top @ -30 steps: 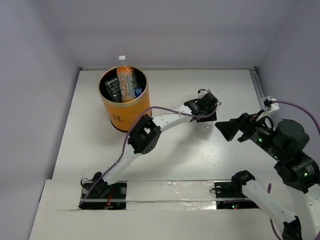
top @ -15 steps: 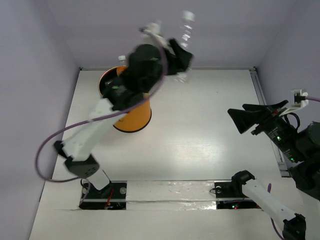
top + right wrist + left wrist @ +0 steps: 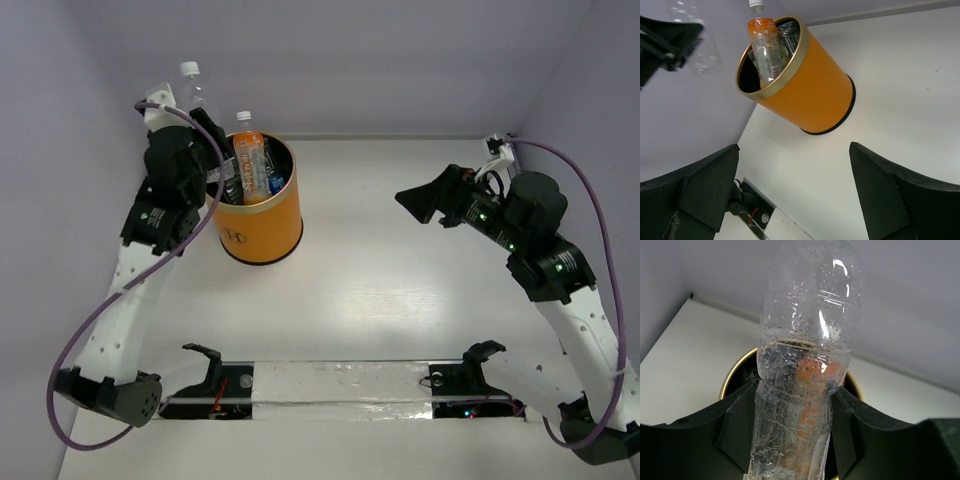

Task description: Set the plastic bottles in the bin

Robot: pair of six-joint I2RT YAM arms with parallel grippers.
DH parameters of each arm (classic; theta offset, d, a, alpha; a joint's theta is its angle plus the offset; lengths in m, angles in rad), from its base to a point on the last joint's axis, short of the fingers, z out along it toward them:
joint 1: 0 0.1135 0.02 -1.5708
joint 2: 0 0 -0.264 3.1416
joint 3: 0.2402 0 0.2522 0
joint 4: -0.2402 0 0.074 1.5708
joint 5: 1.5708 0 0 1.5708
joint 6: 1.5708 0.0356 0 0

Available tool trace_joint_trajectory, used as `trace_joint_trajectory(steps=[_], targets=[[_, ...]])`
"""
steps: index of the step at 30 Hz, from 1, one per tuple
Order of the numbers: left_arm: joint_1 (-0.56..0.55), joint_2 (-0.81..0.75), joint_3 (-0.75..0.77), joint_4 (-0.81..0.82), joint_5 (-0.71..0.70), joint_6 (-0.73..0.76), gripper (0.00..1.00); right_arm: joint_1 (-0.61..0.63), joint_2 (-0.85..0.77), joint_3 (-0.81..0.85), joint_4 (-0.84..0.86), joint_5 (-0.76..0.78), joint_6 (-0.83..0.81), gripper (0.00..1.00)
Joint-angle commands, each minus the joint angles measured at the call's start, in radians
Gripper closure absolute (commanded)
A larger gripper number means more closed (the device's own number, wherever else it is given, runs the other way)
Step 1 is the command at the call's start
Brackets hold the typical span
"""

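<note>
- Gripping a clear unlabelled bottle [image 3: 195, 92] near its lower end, the left claw [image 3: 207, 128] is clamped on it from both sides; the left wrist view shows the dark fingers [image 3: 740, 420] pressed against the bottle's wall.
- The held bottle has a white cap and stands nearly upright in the air, just beside the bin's left rim and above it, cap pointing away from the claw. Droplets cling to the inside of its plastic.
- The bin [image 3: 262, 215], orange with a black inside, stands upright on the white tabletop [image 3: 400, 300] toward the far left corner.
- An orange-labelled bottle [image 3: 250, 162] with a white cap leans inside the bin, its neck and cap rising over the rim.
- Other bottles lie lower in the bin beside it, one with a blue label [image 3: 276, 184]; their exact number cannot be told.
- The right claw [image 3: 418, 198] hangs over the right side of the tabletop, well apart from the bin, its fingers spread wide and holding nothing. Its wrist camera looks toward the bin.
</note>
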Motion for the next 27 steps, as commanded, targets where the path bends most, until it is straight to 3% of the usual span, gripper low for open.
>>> trace_joint_trajectory(steps=[1, 8, 16, 19, 23, 27], targets=[[0.026, 0.018, -0.129, 0.145, -0.009, 0.070, 0.63, 0.026, 0.022, 0.049, 0.110, -0.042, 0.021, 0.04], [0.075, 0.037, -0.307, 0.429, 0.006, 0.084, 0.65, 0.057, 0.050, 0.048, 0.124, -0.011, 0.030, 0.04], [0.075, 0.020, -0.589, 0.598, -0.006, 0.060, 0.62, 0.075, 0.024, -0.024, 0.164, 0.018, 0.047, 0.04], [0.075, -0.015, -0.625, 0.606, 0.020, 0.034, 0.54, 0.086, 0.024, -0.053, 0.176, 0.026, 0.049, 0.04], [0.075, -0.072, -0.663, 0.577, 0.037, 0.011, 0.20, 0.095, 0.042, -0.079, 0.205, 0.033, 0.064, 0.04], [0.075, -0.116, -0.625, 0.508, 0.064, 0.012, 0.01, 0.120, 0.067, -0.075, 0.219, 0.038, 0.066, 0.04]])
